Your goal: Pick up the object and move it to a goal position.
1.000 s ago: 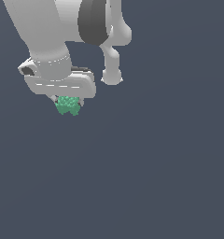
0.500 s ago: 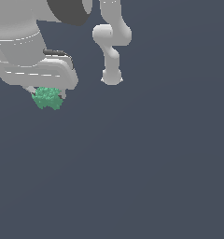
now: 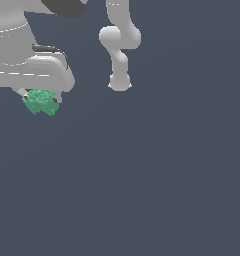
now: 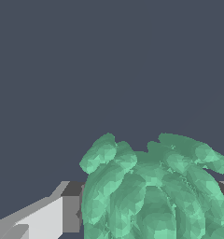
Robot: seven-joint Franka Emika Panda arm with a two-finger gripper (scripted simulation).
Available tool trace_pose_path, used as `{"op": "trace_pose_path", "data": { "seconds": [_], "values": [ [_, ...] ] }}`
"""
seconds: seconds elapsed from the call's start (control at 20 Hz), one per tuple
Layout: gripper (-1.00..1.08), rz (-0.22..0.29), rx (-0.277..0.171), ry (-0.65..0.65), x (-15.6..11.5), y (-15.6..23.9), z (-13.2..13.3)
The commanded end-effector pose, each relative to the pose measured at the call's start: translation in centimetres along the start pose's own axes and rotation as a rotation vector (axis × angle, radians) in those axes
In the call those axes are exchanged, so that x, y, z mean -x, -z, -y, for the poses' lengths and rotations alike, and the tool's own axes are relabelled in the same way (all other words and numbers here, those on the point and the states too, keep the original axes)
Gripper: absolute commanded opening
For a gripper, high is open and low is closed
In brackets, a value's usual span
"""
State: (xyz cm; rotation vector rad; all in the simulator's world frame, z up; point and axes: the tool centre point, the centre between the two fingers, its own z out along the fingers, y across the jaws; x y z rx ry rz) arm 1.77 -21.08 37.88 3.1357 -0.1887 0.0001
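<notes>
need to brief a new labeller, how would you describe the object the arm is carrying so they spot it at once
Find the big white arm at the exterior view's upper left. Just beneath its end effector hangs the object: a small, lumpy teal-green clump, the only coloured thing against grey.

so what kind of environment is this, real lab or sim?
Almost certainly a simulator render: a flat, featureless dark grey ground, a smooth white arm without texture, and a low-polygon teal object in the gripper.

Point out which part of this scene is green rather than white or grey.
Only the small teal-green lumpy object, held under the white gripper; the arm's base is white and the floor plain grey.
</notes>
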Motion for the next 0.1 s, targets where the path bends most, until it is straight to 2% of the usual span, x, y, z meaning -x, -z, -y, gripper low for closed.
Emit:
{"op": "trace_pose_path", "data": {
  "seconds": [0.0, 0.05],
  "values": [
    [-1.0, 0.0, 0.0, 0.0, -0.1, 0.13, -0.08],
    [-1.0, 0.0, 0.0, 0.0, -0.1, 0.14, -0.09]
  ]
}}
